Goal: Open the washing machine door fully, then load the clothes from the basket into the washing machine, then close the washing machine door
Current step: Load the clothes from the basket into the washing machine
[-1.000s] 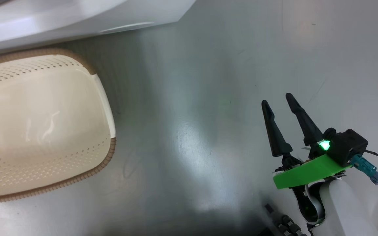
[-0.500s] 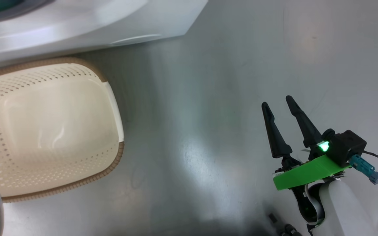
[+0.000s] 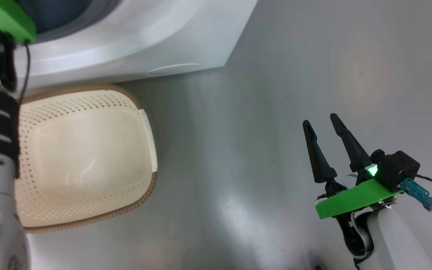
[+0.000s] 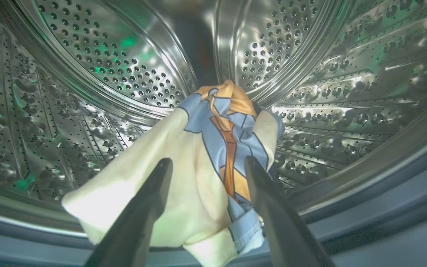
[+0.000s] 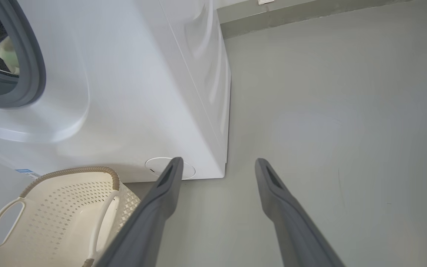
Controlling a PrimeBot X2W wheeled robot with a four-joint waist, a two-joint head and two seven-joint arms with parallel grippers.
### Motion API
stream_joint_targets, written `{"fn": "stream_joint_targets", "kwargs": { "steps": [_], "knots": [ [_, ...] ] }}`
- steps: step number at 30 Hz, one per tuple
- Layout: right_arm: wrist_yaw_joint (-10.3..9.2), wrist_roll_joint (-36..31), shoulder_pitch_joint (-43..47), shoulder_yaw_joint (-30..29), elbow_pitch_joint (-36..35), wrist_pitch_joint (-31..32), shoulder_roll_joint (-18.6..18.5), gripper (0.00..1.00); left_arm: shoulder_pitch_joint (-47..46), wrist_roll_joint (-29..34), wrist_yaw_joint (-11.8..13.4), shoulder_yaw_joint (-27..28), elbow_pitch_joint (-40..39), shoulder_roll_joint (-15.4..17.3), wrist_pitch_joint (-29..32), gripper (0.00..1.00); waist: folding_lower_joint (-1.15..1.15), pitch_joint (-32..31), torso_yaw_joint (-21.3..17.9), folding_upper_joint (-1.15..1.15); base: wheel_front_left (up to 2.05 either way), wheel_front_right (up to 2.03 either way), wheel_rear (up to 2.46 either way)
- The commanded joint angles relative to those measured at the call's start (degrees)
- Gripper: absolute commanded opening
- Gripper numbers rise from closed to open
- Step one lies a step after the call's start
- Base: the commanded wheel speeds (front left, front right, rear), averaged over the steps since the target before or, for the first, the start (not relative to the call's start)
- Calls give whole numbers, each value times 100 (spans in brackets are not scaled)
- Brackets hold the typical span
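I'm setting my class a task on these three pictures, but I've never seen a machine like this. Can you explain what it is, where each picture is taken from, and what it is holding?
It is a wheeled robot with two arms, each ending in a gripper with two long dark fingers. The head view looks down from its head. There the empty basket stands on the grey floor before the white washing machine. The right gripper hangs open over the floor, holding nothing. The right wrist view looks along those same fingers. The left wrist view looks from the left gripper into the steel drum. Its fingers stand apart, with blue and cream clothes between them, apparently not pinched.
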Motion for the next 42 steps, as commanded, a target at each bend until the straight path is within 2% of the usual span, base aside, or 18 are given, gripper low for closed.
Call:
{"fn": "stream_joint_targets", "kwargs": {
  "steps": [1,7,14,33,42],
  "knots": [
    [9,49,179,118,-81,-33,-11,100,190,-37,-26,31,-134,219,-61,100,0,-197,93,0,0,0,0],
    [9,71,285,106,-25,-33,-30,100,693,-136,-85,23,-340,118,-74,100,0,-555,171,0,0,0,0],
    [9,94,416,98,38,-33,-43,100,1412,-218,-93,63,-969,47,-76,100,0,-1002,241,0,0,0,0],
    [9,151,1105,193,201,-33,-91,100,4736,-283,172,340,-4040,-83,-77,100,0,-2614,191,0,0,0,0],
    [9,153,1486,192,131,-33,-78,100,6000,-269,305,394,-4921,-236,-77,100,0,-3140,227,0,0,0,0]
  ]
}}
